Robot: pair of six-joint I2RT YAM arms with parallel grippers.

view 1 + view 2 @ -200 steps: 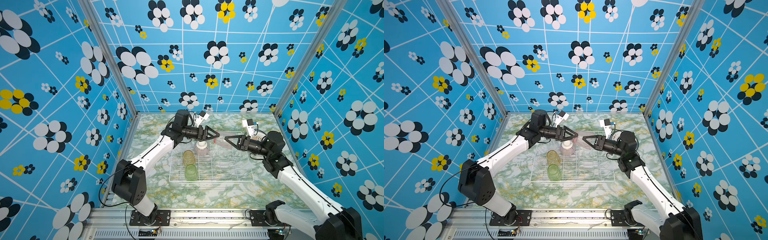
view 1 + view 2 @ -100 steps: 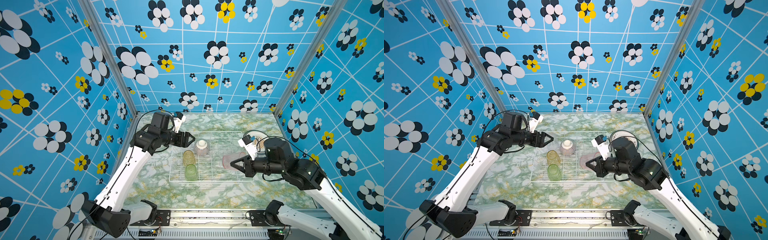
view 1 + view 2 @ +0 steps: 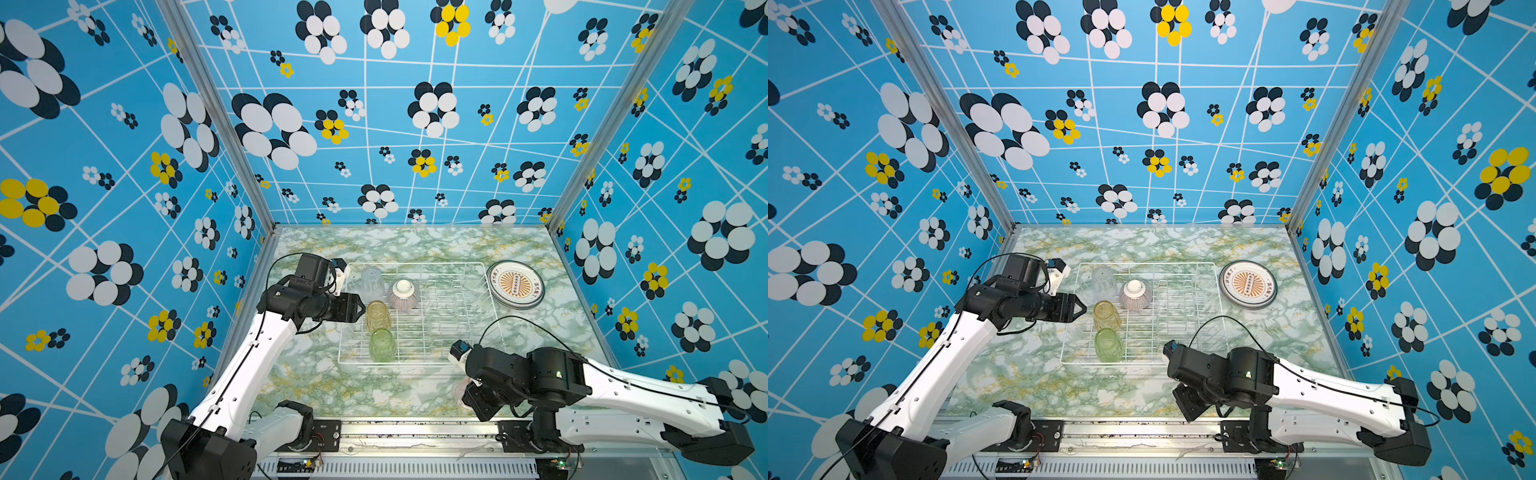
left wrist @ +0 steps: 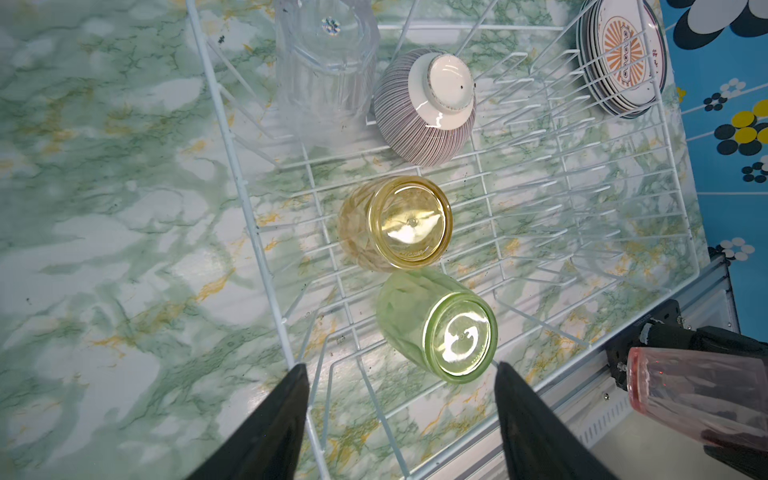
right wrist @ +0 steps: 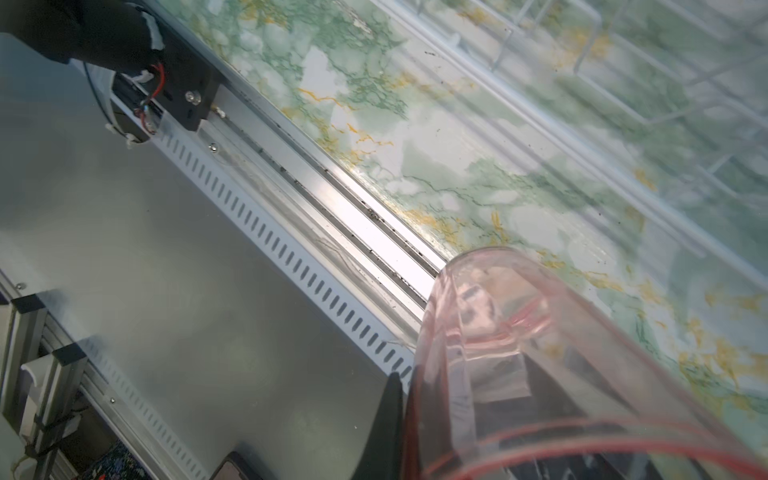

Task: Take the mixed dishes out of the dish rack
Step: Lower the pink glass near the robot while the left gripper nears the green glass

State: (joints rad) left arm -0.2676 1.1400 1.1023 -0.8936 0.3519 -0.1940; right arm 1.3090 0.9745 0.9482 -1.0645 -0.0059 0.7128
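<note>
The white wire dish rack (image 3: 415, 362) (image 3: 1113, 363) sits mid-table. Upside down in its left part stand a clear tumbler (image 3: 371, 280), a striped bowl (image 3: 403, 294), an amber tumbler (image 3: 377, 316) (image 4: 399, 222) and a green tumbler (image 3: 382, 344) (image 4: 453, 336). My left gripper (image 3: 358, 308) (image 4: 400, 365) hovers open and holds nothing at the rack's left rim, beside the amber tumbler. My right gripper (image 3: 478, 403) (image 5: 415, 382) is low by the table's front edge, shut on the wall of a pink tumbler (image 5: 540, 353) (image 4: 698, 399), with one finger inside it.
A stack of printed plates (image 3: 515, 285) (image 3: 1248, 284) lies on the marble table right of the rack's back corner. The metal front rail (image 5: 332, 195) runs just beside the pink tumbler. Patterned walls close in three sides.
The right arm carried the pink tumbler from the back of the rack out to the table's front right. The left arm drew back to the rack's left side, and its jaws narrowed somewhat.
</note>
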